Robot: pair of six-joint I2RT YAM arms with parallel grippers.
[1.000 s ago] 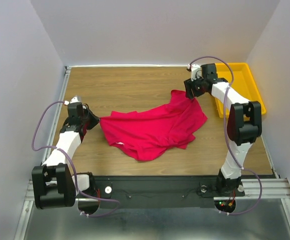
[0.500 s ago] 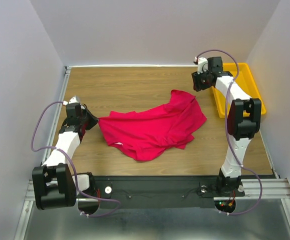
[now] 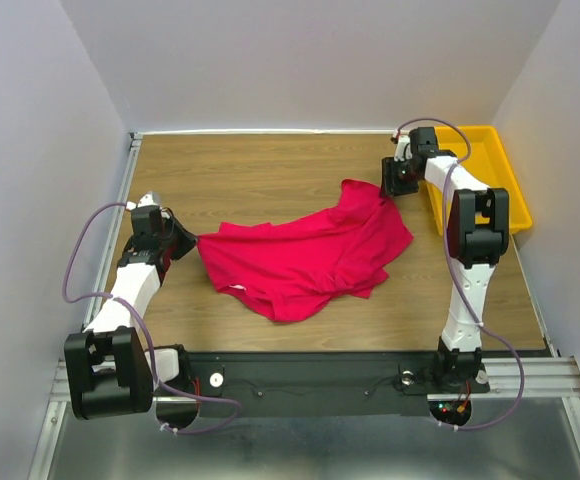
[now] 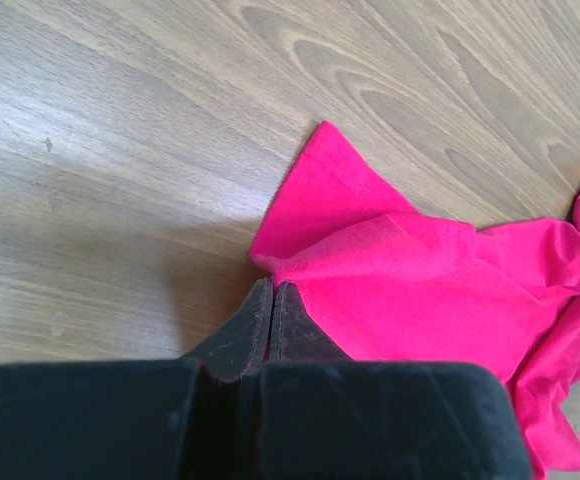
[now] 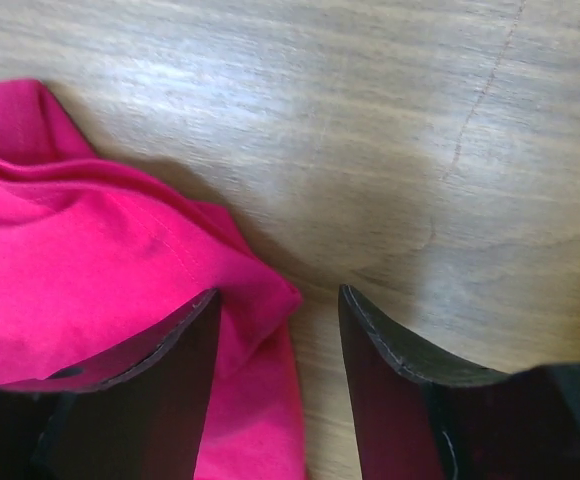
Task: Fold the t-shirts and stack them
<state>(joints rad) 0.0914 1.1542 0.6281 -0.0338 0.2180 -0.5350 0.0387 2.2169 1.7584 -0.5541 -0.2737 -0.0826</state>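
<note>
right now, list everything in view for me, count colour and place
crimson-pink soft cloth t-shirt: one, crimson-pink, crumpled and unfolded across the middle of the table
yellow plastic tray: one, yellow, far right corner of the table
brown wooden table: one, brown wood grain, under everything
left gripper: one, black, shut on the t-shirt's left corner
right gripper: one, black, open at the t-shirt's far right edge, one finger over cloth, the other over bare wood
</note>
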